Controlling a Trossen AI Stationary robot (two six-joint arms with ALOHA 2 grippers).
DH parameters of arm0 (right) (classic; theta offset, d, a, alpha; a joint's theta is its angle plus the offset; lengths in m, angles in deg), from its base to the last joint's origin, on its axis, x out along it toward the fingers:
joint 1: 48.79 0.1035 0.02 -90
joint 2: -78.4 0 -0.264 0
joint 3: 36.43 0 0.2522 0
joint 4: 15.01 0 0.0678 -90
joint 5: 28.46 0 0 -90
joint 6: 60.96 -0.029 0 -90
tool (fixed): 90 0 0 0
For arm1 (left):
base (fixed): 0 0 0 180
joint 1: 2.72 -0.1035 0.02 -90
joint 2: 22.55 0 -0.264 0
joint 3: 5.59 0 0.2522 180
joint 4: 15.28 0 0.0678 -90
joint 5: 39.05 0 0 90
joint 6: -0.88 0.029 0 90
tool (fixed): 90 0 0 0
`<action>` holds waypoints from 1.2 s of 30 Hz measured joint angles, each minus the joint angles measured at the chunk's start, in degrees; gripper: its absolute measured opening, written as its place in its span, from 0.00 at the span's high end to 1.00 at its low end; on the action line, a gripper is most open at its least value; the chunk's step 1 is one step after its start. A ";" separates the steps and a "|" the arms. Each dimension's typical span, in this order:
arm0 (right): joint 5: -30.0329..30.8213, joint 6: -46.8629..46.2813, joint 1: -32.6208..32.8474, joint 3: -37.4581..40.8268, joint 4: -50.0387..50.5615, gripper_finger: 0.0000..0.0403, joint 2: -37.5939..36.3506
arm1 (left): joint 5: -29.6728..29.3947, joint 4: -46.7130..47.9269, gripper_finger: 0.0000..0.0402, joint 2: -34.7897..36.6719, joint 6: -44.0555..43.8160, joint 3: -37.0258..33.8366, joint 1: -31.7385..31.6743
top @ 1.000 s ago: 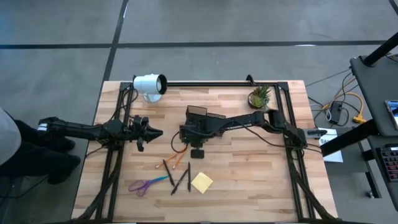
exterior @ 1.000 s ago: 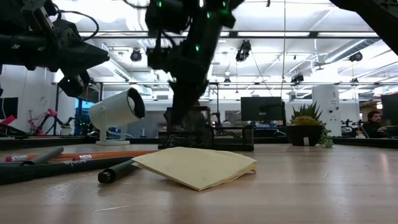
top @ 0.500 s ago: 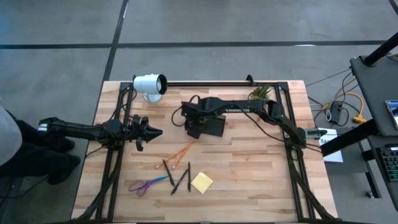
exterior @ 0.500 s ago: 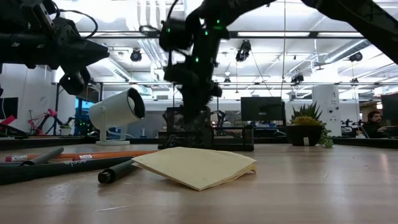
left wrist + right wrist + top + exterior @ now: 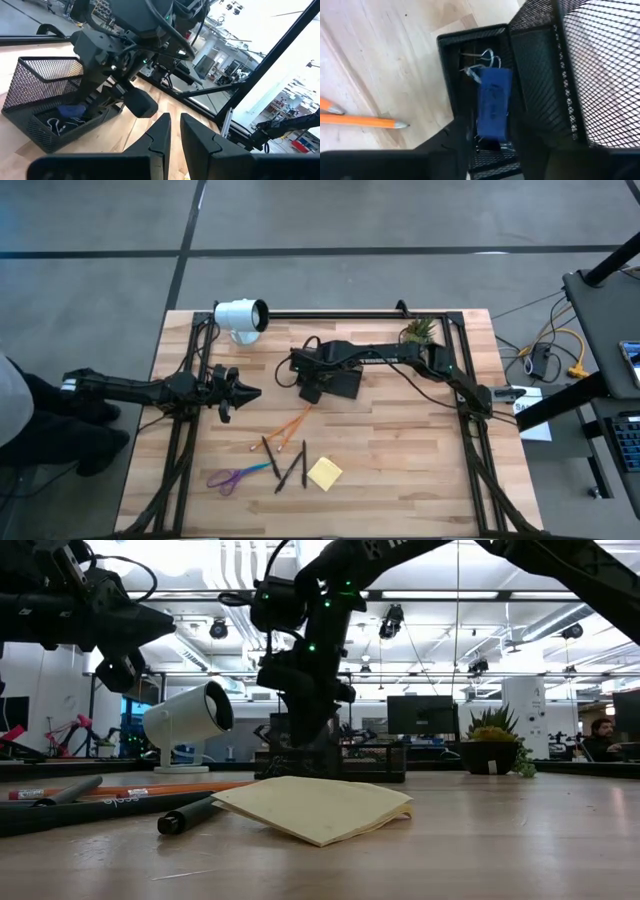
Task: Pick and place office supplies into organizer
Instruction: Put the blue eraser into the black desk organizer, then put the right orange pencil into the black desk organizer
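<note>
On the wooden table [image 5: 400, 460], the organizer [image 5: 545, 65] holds a blue clip [image 5: 493, 107] beneath the right claw [image 5: 487, 137], jaws parted.

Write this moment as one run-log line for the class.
right gripper: above black mesh organizer, blue binder clip inside | left gripper: shut, waiting left | pencils, scissors, yellow sticky pad: on table

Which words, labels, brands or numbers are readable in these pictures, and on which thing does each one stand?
No text can be read for certain.
Blue clip in the organizer: dark marks, too blurred to read.
Pencil, low view: faint print, too small to read.
Right arm, low view: white letters at the picture's top edge, cut off, unreadable.
Lamp, sticky pad: no text shows.
</note>
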 joint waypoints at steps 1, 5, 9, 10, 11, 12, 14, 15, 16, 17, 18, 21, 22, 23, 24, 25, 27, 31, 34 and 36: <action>0.00 0.32 0.00 0.00 0.07 0.66 -0.02 | 0.00 -0.01 0.93 0.00 0.00 0.00 0.00; 0.04 1.19 0.56 -0.20 0.13 0.57 -0.31 | 0.00 -0.02 0.93 0.00 0.00 0.00 0.00; -0.07 1.17 1.53 -0.20 1.23 0.53 -0.54 | 0.00 -0.04 0.93 0.00 -0.01 0.00 0.00; -0.09 1.17 1.88 -0.20 1.45 0.53 -0.77 | 0.00 -0.11 0.93 0.00 -0.03 0.00 0.00; -0.10 1.17 2.26 -0.20 1.55 0.52 -1.03 | 0.00 -0.42 0.93 0.00 -0.05 0.00 0.00; -0.14 1.20 2.67 -0.20 1.55 0.53 -1.50 | 0.00 -1.00 0.93 0.00 -0.07 0.00 0.00; -0.61 2.03 3.78 -0.20 1.92 0.53 -2.78 | 0.00 -2.57 0.93 0.00 -0.06 0.00 0.00; -1.60 3.27 4.38 -0.20 1.94 0.53 -3.57 | 0.00 -3.12 0.93 -0.04 -0.04 0.00 0.00; -2.81 4.99 5.05 -0.22 2.06 0.54 -4.25 | 0.00 -3.54 0.93 -0.04 -0.04 0.02 0.00; -4.19 7.06 5.80 -0.24 2.22 0.54 -4.92 | 0.00 -3.60 0.93 -0.04 -0.04 0.02 0.00; -5.60 9.56 6.63 -0.24 2.30 0.55 -5.38 | 0.02 -3.60 0.93 -0.06 -0.04 0.02 0.00; -7.15 17.89 9.51 -0.27 2.03 0.55 -5.65 | 0.00 -3.51 0.93 -0.07 -0.04 0.02 0.00; -7.54 21.18 10.46 -0.16 1.37 0.56 -5.48 | 0.00 -3.51 0.93 -0.12 -0.04 0.02 0.00; -7.67 24.89 11.42 0.03 -0.11 0.56 -5.04 | 0.01 -3.51 0.93 -0.19 -0.04 0.02 0.00; -7.70 28.66 12.34 0.16 -1.90 0.56 -4.57 | 0.01 -3.47 0.93 -0.26 -0.04 0.02 0.00; -7.70 32.22 13.17 0.37 -3.63 0.56 -3.97 | 0.02 -3.47 0.93 -0.31 -0.07 0.02 0.00; -7.72 37.34 14.37 0.50 -6.81 0.56 -2.57 | 0.03 -3.47 0.93 -0.28 -0.11 0.02 0.00; -7.70 38.88 14.64 0.27 -9.67 0.56 -0.06 | 0.08 -3.43 0.93 -0.27 -0.15 0.02 0.02; -7.66 38.33 13.72 -0.39 -9.62 0.56 1.70 | 0.81 -3.45 0.93 -0.23 -1.39 0.02 0.00; -7.68 38.95 13.06 -0.39 -10.00 0.56 2.74 | 0.98 -3.47 0.93 -0.15 -3.04 0.02 0.01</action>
